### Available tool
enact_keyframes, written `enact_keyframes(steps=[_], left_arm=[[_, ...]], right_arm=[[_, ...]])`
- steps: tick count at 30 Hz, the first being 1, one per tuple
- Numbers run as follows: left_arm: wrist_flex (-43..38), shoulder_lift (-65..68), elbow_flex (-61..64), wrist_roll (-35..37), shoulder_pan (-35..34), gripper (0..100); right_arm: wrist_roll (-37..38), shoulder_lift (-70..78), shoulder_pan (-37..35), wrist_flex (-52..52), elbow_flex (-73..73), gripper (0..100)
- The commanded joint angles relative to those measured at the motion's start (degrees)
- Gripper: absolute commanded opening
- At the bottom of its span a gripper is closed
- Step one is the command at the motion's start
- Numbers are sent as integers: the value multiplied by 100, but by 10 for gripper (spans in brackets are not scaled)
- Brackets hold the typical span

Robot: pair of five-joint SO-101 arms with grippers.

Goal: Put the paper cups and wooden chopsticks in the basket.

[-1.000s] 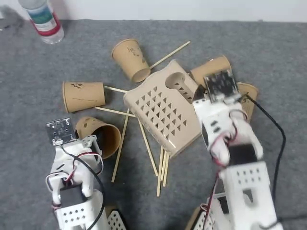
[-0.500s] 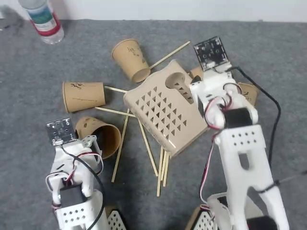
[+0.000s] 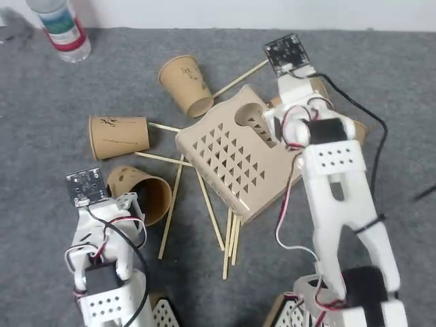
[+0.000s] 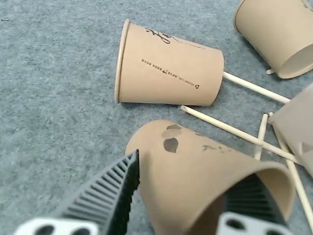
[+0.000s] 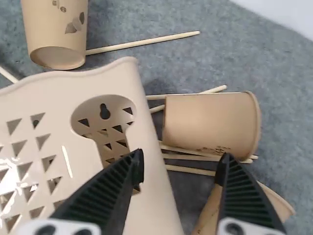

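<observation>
Here paper cup (image 5: pixel 210 125) lies sideways, mouth pointing away from basket (image 5: pixel 54 93)

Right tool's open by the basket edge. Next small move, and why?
Probably ease the right tool forward and down to the edge of the basket. The tool is open and the cup sits just ahead of it, with chopsticks showing beneath it, and the basket's edge lies between the fingers.
</observation>
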Motion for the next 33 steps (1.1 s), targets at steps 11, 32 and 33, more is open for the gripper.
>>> enact_keyframes(steps=[11, 32, 33], left_arm=[[9, -132, -31, 9, 18, 257], [88, -132, -31, 9, 18, 257], [88, -132, -31, 9, 18, 257]], right_arm=[[70, 1490, -409, 136, -1319, 248], [730, 1789, -242, 268, -1969, 247], [730, 1789, -242, 268, -2013, 247]])
